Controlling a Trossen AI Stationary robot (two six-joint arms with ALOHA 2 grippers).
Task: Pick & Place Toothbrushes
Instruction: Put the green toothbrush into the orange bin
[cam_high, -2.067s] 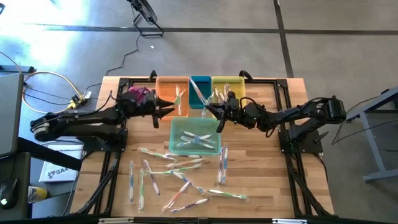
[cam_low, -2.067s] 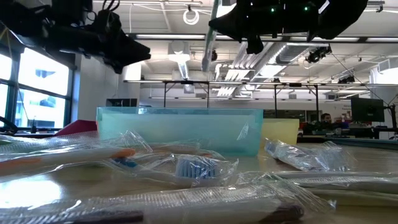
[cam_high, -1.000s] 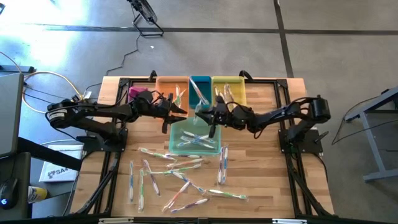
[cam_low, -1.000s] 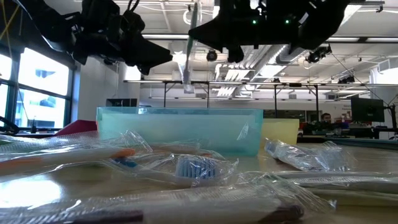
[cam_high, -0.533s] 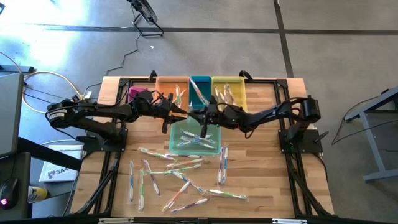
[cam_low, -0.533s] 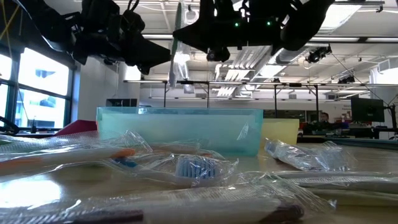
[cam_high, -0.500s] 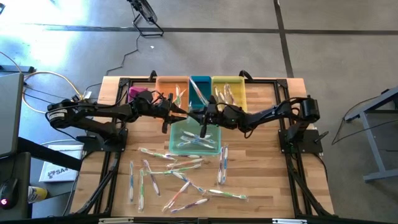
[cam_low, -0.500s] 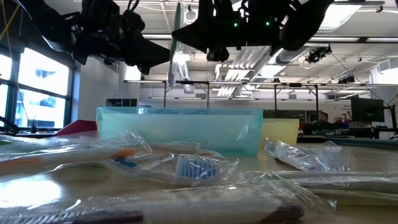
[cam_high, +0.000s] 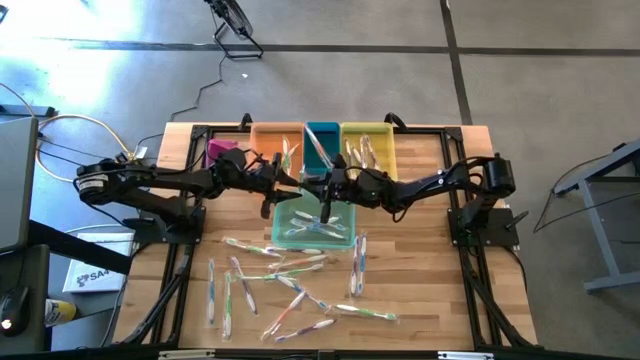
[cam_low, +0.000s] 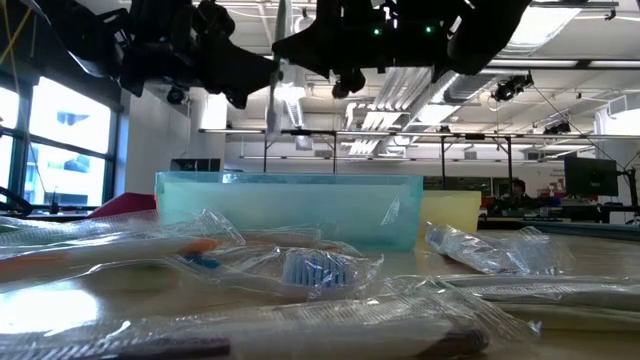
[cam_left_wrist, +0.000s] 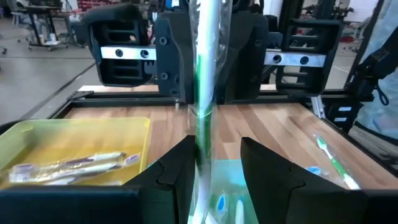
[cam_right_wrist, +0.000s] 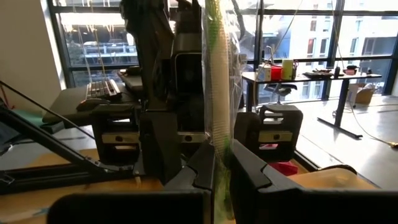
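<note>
My right gripper (cam_high: 322, 187) is shut on one wrapped toothbrush (cam_right_wrist: 217, 74) with a green stripe. The toothbrush stands upright over the aqua bin (cam_high: 312, 228). It also shows in the low view as a thin upright toothbrush (cam_low: 272, 100) above the aqua bin (cam_low: 290, 205). My left gripper (cam_left_wrist: 214, 155) is open and level, facing the right one. Its two fingers stand on either side of the toothbrush (cam_left_wrist: 205, 74). Many loose toothbrushes (cam_high: 290, 280) lie on the near half of the table. My right gripper pinches the toothbrush's wrapped handle (cam_right_wrist: 219, 140) between its two fingers (cam_right_wrist: 244, 163). The fingers come in level from the table's right and lie across it. The toothbrush stands upright and reaches both above and below the fingers, clear of the bin. My left gripper's fingers flank the wrapper (cam_left_wrist: 200, 146); I cannot tell whether one touches it.
At the far edge stand an orange bin (cam_high: 275, 150), a dark teal bin (cam_high: 320, 145) and a yellow bin (cam_high: 368, 145), each with toothbrushes in it. A magenta bin (cam_high: 222, 150) lies beside the left arm. The aqua bin holds a few toothbrushes.
My right gripper has gone toward the table's left with the upright toothbrush, up to my left gripper. The toothbrush now stands between the left gripper's open fingers and is still clear of the aqua bin.
</note>
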